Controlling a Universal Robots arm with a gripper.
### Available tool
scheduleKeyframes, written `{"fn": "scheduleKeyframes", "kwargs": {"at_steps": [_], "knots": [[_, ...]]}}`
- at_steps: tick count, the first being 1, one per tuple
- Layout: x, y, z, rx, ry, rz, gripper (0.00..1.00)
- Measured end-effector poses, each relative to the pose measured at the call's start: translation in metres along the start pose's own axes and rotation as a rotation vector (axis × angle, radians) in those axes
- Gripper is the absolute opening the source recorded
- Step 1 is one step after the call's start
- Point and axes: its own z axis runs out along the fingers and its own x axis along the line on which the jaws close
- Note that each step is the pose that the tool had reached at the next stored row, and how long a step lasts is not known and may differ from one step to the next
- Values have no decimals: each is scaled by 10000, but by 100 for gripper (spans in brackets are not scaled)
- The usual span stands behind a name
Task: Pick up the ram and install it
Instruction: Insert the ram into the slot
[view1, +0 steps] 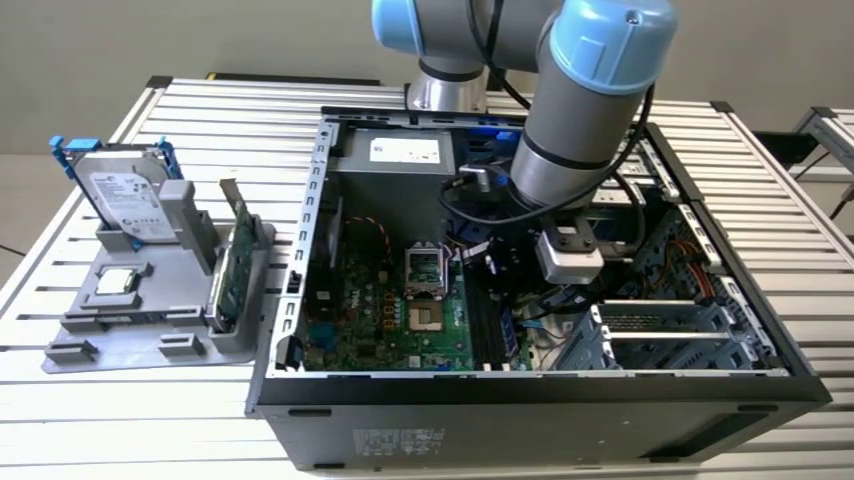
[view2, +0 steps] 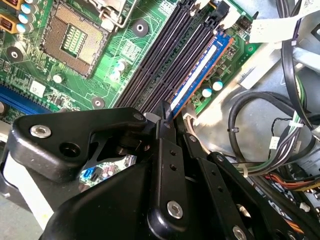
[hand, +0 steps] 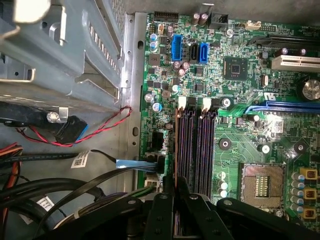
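Ram (view2: 196, 75) sits edge-on between the gripper (view2: 165, 120) fingers, pinched narrow at its near end. Its long axis runs straight away from the fingertips, parallel to the row of memory slots (view2: 160, 60) on the motherboard (view2: 45, 80). It lines up over the outermost slot, the one beside the board edge, and looks at least partly seated; can't tell whether the latches have closed. In the first wrist view the same stick (hand: 176, 150) shows as a thin orange-edged line along that slot, gripper (hand: 175, 200) centred over it. In the exterior view, the arm reaches down into the open PC case (view1: 307, 260), right of the CPU socket (view1: 423, 268).
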Motion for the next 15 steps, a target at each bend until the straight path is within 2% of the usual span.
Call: {"fn": "scheduleKeyframes", "kwargs": {"at_steps": [15], "knots": [[-54, -4, 3, 0, 0, 4, 0]]}}
